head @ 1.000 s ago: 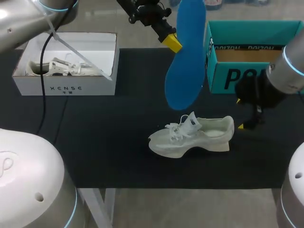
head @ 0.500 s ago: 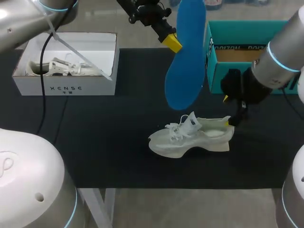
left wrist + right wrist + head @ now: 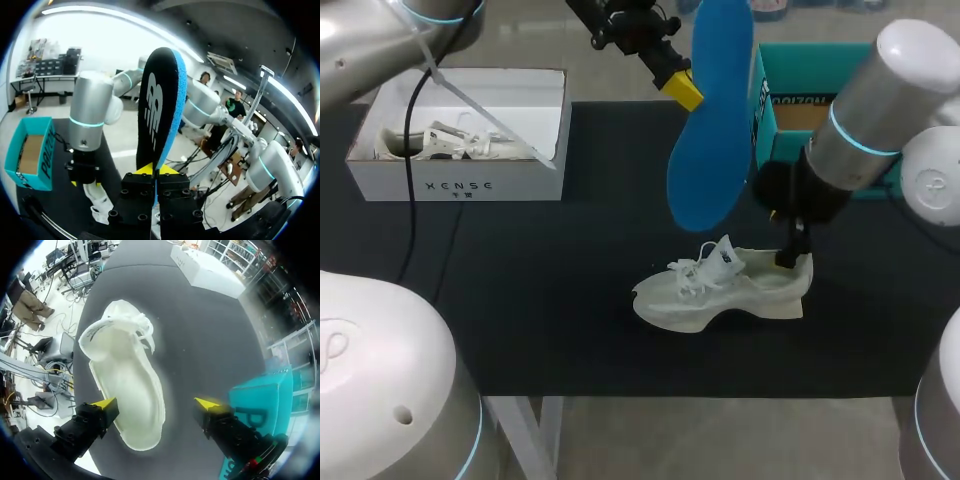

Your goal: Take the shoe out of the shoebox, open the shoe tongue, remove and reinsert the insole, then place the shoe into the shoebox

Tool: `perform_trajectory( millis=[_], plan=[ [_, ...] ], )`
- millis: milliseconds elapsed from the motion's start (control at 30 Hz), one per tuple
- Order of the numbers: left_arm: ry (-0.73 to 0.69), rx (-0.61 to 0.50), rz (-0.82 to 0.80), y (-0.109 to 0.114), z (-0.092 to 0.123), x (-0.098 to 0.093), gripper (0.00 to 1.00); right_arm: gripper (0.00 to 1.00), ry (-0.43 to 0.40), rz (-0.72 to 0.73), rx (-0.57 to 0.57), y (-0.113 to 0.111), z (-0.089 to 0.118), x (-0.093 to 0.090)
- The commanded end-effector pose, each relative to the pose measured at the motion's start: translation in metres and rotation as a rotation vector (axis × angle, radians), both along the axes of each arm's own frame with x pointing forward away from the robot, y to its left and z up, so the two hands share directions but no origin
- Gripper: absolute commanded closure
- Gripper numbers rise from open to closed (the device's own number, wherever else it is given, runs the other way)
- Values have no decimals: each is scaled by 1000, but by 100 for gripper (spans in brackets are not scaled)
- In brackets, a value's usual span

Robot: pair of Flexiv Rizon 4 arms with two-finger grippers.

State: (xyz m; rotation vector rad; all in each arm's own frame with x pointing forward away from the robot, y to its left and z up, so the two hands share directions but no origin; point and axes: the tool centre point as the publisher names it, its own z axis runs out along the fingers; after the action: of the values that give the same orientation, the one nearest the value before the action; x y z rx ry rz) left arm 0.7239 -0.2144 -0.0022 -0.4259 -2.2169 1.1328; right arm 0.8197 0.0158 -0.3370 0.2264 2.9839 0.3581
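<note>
The white shoe (image 3: 725, 290) lies on its sole mid-table on the black mat, toe to the left, its tongue pulled up. High above it my left gripper (image 3: 682, 88) is shut on the blue insole (image 3: 712, 110), which hangs upright. In the left wrist view the insole (image 3: 160, 105) stands up from between the gripper's (image 3: 155, 170) yellow tips, dark face towards the camera. My right gripper (image 3: 780, 240) hangs open just over the shoe's heel. In the right wrist view the gripper (image 3: 156, 404) straddles the heel end of the shoe (image 3: 130, 385), touching nothing.
The open teal shoebox (image 3: 840, 55) stands at the back right, behind my right arm. A white shoebox (image 3: 460, 185) with another white shoe (image 3: 440, 142) inside sits at the back left. Black mat lies bare left of and in front of the shoe.
My right arm has swung left from the mat beside the shoe to over its heel, staying open. The left arm and the insole have not moved.
</note>
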Motion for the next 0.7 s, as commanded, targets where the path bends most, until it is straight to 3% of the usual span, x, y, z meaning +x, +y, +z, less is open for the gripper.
perform_trajectory(
  millis=[33, 500, 533, 600, 633, 700],
  plan=[
    [-1, 0, -1, 0, 0, 0, 100, 0, 6, -1, -15, 2, -19, 5],
    [-1, 0, -1, 0, 0, 0, 100, 0, 44, 22, -17, 4, -51, 10],
    [-1, 0, -1, 0, 0, 0, 100, 4, 49, 24, -18, 4, -53, 10],
    [-1, 0, -1, 0, 0, 0, 100, 75, 58, 27, -21, 4, -55, 11],
    [-1, 0, -1, 0, 0, 0, 100, 100, 61, 28, -19, 3, -56, 11],
    [-1, 0, -1, 0, 0, 0, 100, 100, 64, 24, -18, 1, -57, 11]
  ],
)
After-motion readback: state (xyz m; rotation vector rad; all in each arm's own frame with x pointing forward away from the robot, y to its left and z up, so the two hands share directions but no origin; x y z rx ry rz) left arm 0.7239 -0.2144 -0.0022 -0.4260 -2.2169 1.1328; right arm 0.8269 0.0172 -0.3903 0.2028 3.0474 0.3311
